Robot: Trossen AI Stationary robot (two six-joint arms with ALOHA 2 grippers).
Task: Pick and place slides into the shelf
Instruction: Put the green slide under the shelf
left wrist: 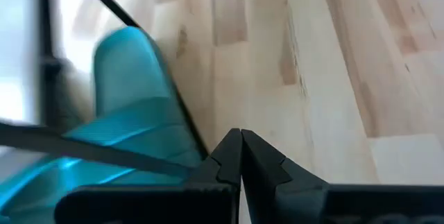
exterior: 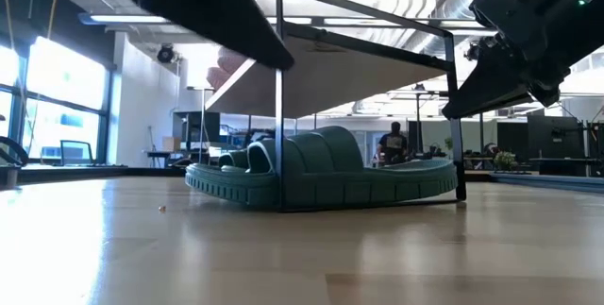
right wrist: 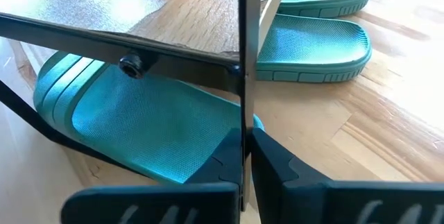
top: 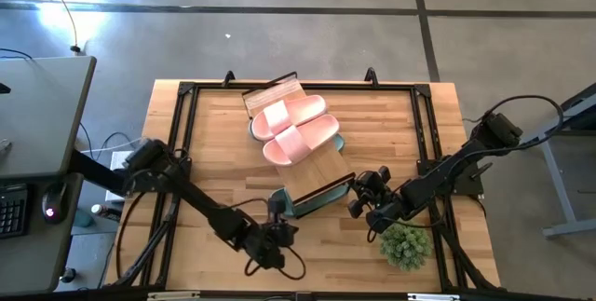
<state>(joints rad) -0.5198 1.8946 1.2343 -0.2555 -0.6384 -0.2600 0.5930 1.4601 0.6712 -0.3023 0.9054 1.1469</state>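
At the high view's centre, two pale pink ribbed slides (top: 298, 127) lie on the shelf (top: 321, 178), a light wood plank on thin black metal; green slides (exterior: 321, 178) sit beneath. Lower centre, left gripper (top: 277, 229) and right gripper (top: 358, 204) flank its end, the left's fingers pressed together, empty, the right's closed on the black metal.

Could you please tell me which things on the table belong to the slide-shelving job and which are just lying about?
Belongs to the job:
- pink slides on top of the shelf
- green slides under the shelf
- shelf
- left gripper and right gripper, the left shut, the right closed on the black metal, near the shelf's end

Just lying about:
- potted plant
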